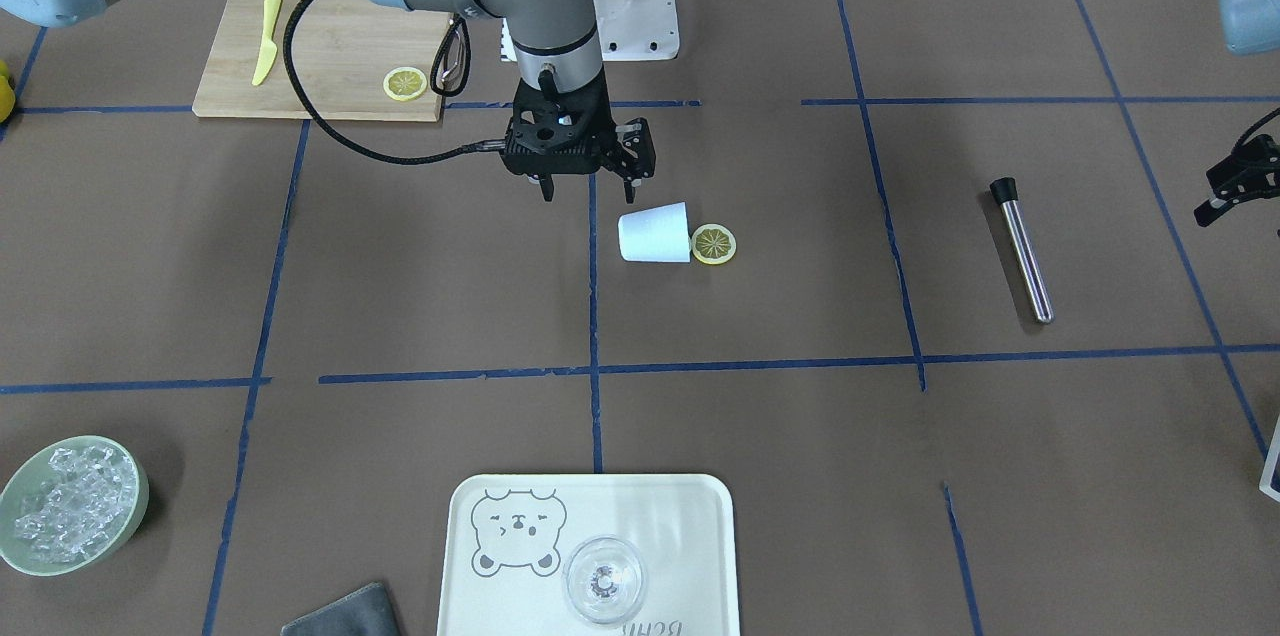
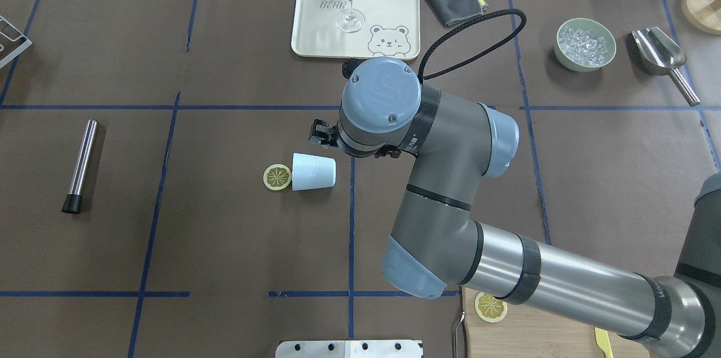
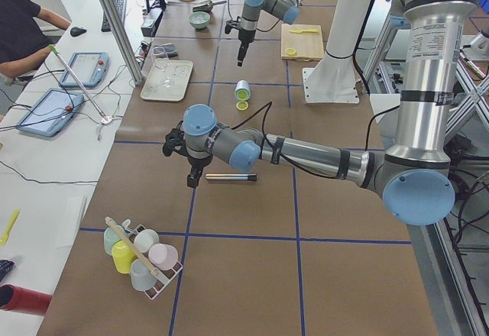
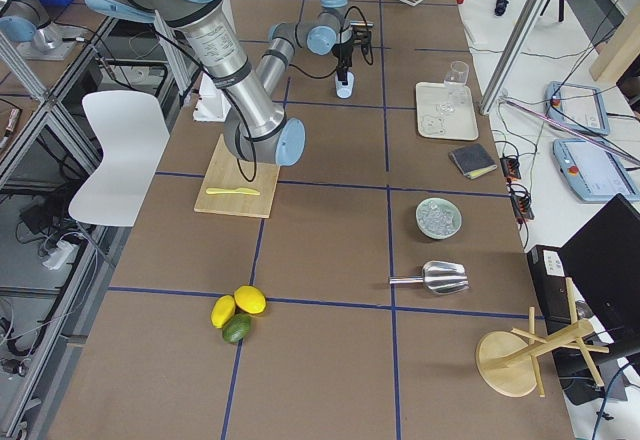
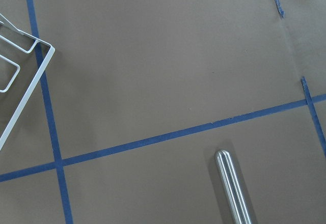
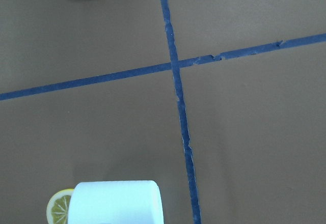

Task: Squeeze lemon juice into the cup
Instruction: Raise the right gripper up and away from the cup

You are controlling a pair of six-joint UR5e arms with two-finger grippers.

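The pale blue-white cup [image 1: 655,234] lies on its side on the brown table, its wide mouth toward the lemon slice [image 1: 714,244], which lies flat against the rim. Both show in the overhead view, cup [image 2: 314,172] and slice [image 2: 277,177], and at the bottom of the right wrist view, cup [image 6: 117,201] and slice [image 6: 58,207]. My right gripper [image 1: 589,194] hangs open and empty just above and behind the cup. My left gripper [image 1: 1225,196] is cut off at the view's edge, near the steel rod; it is open.
A steel rod with a black cap [image 1: 1022,249] lies toward my left side. A cutting board [image 1: 320,56] holds a second lemon slice [image 1: 405,83] and a yellow knife [image 1: 266,36]. A bear tray [image 1: 690,516] bears a clear glass [image 1: 603,579]. A green bowl of ice [image 1: 70,504] stands at the far corner.
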